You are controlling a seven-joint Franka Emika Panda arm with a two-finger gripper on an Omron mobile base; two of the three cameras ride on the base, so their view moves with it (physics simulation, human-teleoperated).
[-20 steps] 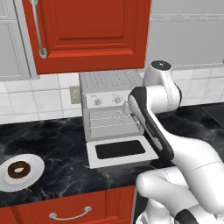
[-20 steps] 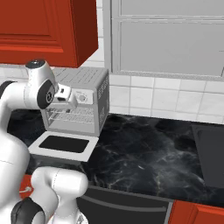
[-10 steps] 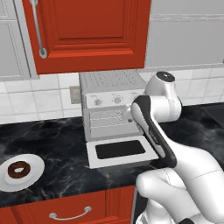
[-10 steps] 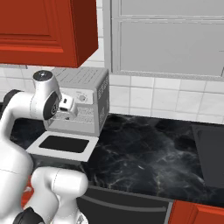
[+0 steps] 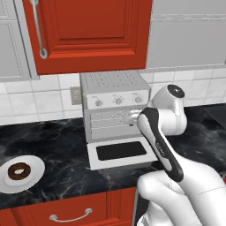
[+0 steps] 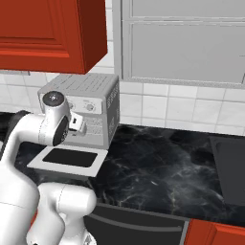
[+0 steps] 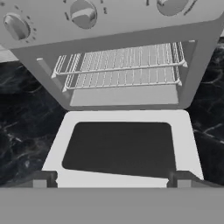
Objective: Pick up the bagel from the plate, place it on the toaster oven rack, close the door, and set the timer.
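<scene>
Black marble table seen below red cabinets. Tool held wide open, empty, facing lowered door and toaster oven rack. Bagel lies on plate, well left of tool. Bagel judged light, slightly soft; best pinched across ring.

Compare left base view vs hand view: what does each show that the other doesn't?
Left base view alone: the bagel on the plate at the counter's left, the red cabinet door above, a wall outlet. Hand view alone: the toaster oven rack up close, bare, and the open gripper fingertips over the door. Both: the toaster oven, its knobs, the door folded down flat, black marble counter.
</scene>
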